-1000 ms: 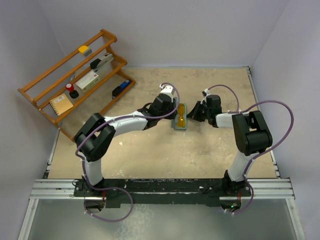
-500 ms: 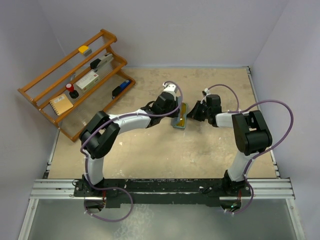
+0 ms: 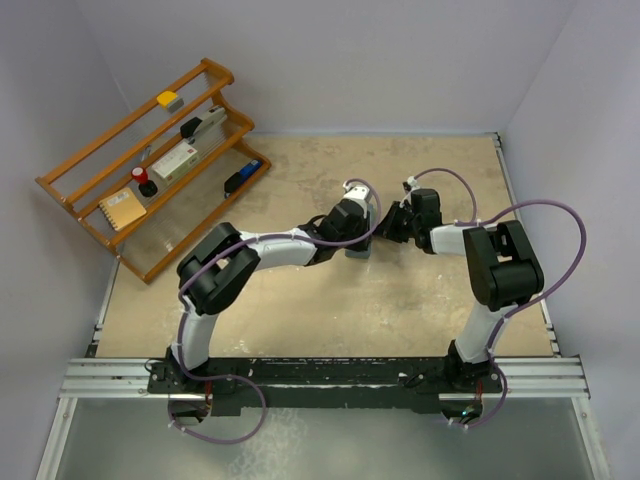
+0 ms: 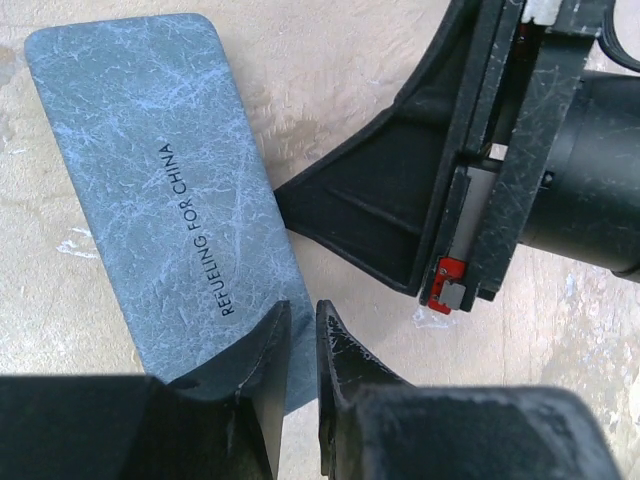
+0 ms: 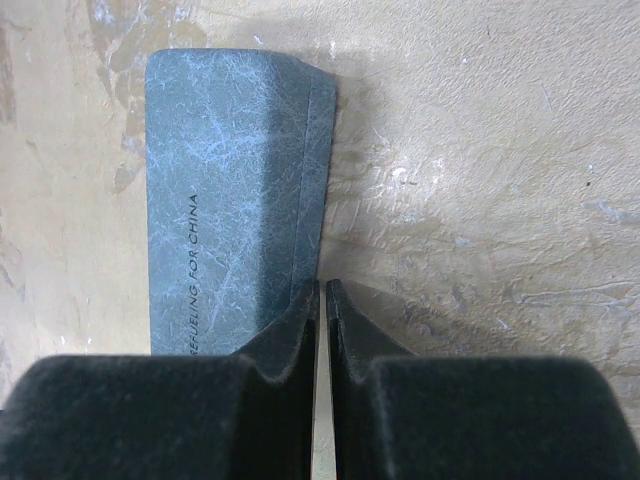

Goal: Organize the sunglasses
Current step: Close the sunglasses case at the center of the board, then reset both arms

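Observation:
A grey-blue sunglasses case (image 4: 160, 190) printed "REFUELING FOR CHINA" lies closed and flat on the table. It also shows in the right wrist view (image 5: 230, 200). In the top view the left arm hides it except for a bit of its near end (image 3: 357, 251). The sunglasses are hidden. My left gripper (image 4: 303, 310) is shut and empty, its tips over the case's long right edge. My right gripper (image 5: 322, 285) is shut and empty, its tips at that same edge. From the left wrist it shows as a black wedge (image 4: 285, 198) touching the case's side.
A wooden tiered rack (image 3: 76, 157) stands at the back left with a yellow item (image 3: 167, 99), a stapler (image 3: 203, 125), a notebook (image 3: 122, 209) and a blue item (image 3: 242, 177). Grey walls close in the tan table (image 3: 330, 300) on three sides.
The left arm has swung right over the case. The case, open a second ago with orange glasses inside, is now closed. The right arm has not moved.

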{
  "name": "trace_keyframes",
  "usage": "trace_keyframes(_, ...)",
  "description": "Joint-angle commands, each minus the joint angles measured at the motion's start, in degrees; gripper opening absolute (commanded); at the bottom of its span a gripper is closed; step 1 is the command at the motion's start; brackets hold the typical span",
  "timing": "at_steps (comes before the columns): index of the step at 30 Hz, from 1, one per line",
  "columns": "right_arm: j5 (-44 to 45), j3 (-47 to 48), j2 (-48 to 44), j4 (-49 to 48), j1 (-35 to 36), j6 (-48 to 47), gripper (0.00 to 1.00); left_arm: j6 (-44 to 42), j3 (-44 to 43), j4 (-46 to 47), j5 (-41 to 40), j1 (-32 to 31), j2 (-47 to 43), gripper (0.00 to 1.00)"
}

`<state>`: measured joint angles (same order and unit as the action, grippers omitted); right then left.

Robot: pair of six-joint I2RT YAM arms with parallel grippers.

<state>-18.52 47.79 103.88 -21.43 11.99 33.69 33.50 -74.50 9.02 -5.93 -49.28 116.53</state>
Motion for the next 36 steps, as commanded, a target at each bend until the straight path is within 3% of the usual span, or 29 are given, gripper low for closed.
trace_keyframes(1, 1.71, 0.02, 1.53, 4.91, 0.76, -1.44, 0.1, 0.35, -0.44, -0.02, -0.11, -0.11, -1.08, 0.14)
trace_keyframes(13, 5.01, -0.13, -3.09, 7.35, 0.76, -2.47, 0.13, -4.34, -1.28, -5.3, -5.93, -0.25, -9.1, 0.21)
trace_keyframes(25, 8.68, 0.9, -11.87, 12.35, 0.84, -4.52, 0.16, -5.95, 6.82, -5.43, -14.29, 0.64, -18.76, 0.31)
trace_keyframes(33, 10.11, 0.63, -15.68, 14.43, 1.64, -6.69, 0.29, -4.81, 14.36, -1.7, -14.58, 2.84, -24.01, 0.41)
trace_keyframes(36, 9.21, 0.65, -16.23, 14.86, 1.63, -6.54, 0.39, -4.77, 15.28, -1.66, -15.31, 2.87, -24.96, 0.45)
